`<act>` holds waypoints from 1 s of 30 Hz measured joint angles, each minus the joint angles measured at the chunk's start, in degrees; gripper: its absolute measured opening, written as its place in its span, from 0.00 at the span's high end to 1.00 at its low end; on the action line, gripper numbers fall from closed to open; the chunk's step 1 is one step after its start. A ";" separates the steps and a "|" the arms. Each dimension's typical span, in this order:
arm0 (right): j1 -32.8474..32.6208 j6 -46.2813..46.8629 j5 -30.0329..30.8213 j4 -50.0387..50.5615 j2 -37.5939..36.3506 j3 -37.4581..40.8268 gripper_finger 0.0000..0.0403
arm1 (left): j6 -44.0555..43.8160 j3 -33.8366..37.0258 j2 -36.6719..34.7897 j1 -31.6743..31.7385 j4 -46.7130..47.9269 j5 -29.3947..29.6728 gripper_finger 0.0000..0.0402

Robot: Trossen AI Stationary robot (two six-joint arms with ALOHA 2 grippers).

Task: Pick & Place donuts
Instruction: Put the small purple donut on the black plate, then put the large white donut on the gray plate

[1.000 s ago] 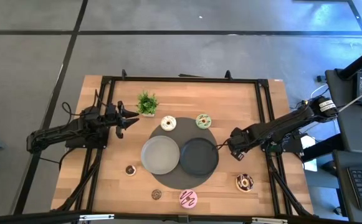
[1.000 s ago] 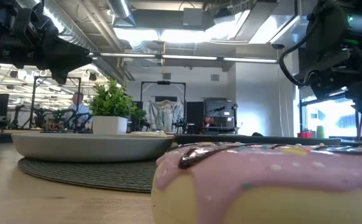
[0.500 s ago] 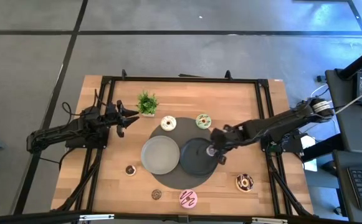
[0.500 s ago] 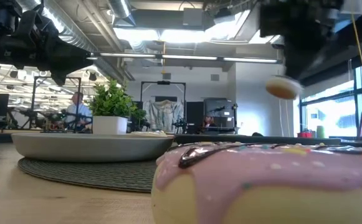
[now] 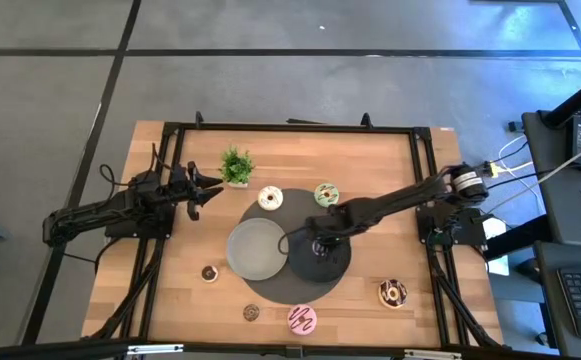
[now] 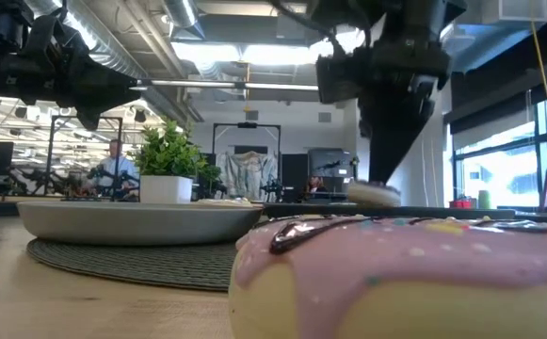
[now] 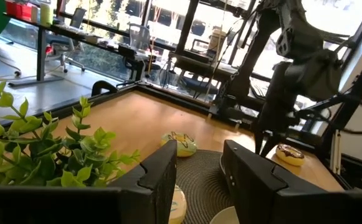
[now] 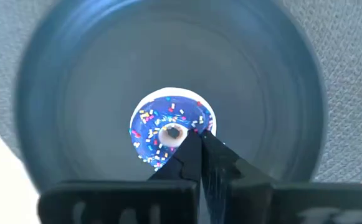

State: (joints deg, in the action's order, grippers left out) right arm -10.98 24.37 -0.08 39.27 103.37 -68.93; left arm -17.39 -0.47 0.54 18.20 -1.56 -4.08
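My right gripper (image 5: 310, 243) reaches from the table's right over the dark plate (image 5: 332, 266) and is shut on a purple-iced donut with sprinkles (image 8: 168, 132). The low view shows that donut (image 6: 372, 193) just below the fingers, near rim height. My left gripper (image 5: 215, 190) hovers open beside the potted plant (image 5: 235, 165). Cream (image 5: 270, 198) and green (image 5: 326, 194) donuts lie at the mat's far edge. A chocolate donut (image 5: 392, 293), a pink donut (image 5: 302, 319) and two mini ones (image 5: 208, 272) (image 5: 252, 313) lie on the wood near the front. My right gripper pinches the purple donut by one side of its ring (image 8: 200, 122), its fingertips (image 8: 193, 146) meeting next to the hole. The fingers come from above, pointing down. The donut lies level, icing up, over the plate's middle; whether it touches the plate I cannot tell.
A light grey plate (image 5: 258, 248) sits beside the dark one on a round dark mat (image 5: 295, 210). Black frame rails run along the table's edges. Bare wood shows at the table's far right and near left. A person shows far off in the room behind.
My right gripper has travelled from beside the dark plate's right rim toward the table's left, over the plate, carrying the purple donut. It has then come down, so the donut now hangs near the plate's rim height instead of high above it.
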 joint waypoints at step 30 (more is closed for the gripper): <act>0.94 -0.91 3.30 1.93 -2.16 -0.02 0.73 | -0.90 -0.98 0.59 -0.58 -1.63 -0.80 0.68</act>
State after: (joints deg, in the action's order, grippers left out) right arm -10.04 23.46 3.22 41.20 101.21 -68.95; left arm -18.28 -1.45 1.13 17.61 -3.20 -4.87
